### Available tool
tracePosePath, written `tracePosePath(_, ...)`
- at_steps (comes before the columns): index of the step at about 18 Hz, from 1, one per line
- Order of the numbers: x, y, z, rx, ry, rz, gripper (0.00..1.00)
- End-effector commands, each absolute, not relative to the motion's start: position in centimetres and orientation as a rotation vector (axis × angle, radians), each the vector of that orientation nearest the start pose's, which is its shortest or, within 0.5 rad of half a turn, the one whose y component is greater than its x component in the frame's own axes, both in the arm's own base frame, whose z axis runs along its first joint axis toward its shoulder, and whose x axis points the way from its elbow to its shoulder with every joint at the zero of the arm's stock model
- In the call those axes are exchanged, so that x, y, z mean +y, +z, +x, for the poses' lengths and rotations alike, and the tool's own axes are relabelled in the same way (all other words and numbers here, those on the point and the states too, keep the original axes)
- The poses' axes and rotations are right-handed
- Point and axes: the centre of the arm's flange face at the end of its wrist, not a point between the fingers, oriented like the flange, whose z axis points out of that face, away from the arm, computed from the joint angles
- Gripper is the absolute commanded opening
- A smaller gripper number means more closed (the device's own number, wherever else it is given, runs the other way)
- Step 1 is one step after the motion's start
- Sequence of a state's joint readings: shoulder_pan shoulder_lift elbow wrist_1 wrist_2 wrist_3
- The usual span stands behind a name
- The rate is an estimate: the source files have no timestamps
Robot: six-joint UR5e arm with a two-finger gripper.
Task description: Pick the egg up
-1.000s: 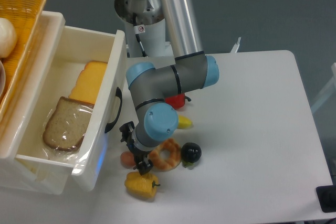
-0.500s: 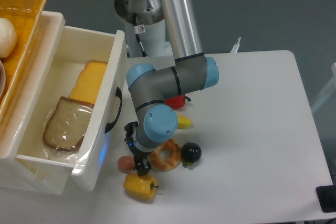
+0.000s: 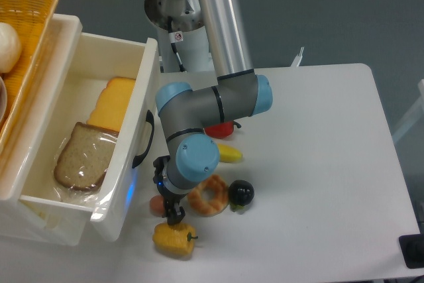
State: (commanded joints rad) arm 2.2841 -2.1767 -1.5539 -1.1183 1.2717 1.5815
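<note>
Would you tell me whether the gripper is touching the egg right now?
Cannot tell. In the camera view the gripper overlaps the egg, hiding any contact or gap.

The egg [image 3: 156,205] sits in a tight pocket. On its left the white bin [image 3: 136,164] wall rises close beside it, with only a thin strip of table [image 3: 318,164] between. On its right the doughnut [image 3: 208,195] lies near, and the gripper [image 3: 170,207] fills the gap between egg and doughnut. The yellow pepper [image 3: 174,240] lies just in front, nearly touching the fingertips. The black fruit [image 3: 241,193] touches the doughnut's far side, and a banana [image 3: 230,154] and a red pepper [image 3: 222,128] lie behind, under the arm. The table's right half is open.
</note>
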Motion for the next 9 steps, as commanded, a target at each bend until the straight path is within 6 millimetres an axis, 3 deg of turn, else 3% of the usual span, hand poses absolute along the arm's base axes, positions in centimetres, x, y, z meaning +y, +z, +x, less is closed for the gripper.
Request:
tracePosePath(7,60.40,18.46,-30.26,1.208,-0.349,-2.641,0.89)
tracePosePath(9,60.39,18.45,-30.27,1.207,-0.349,-2.644,0.81)
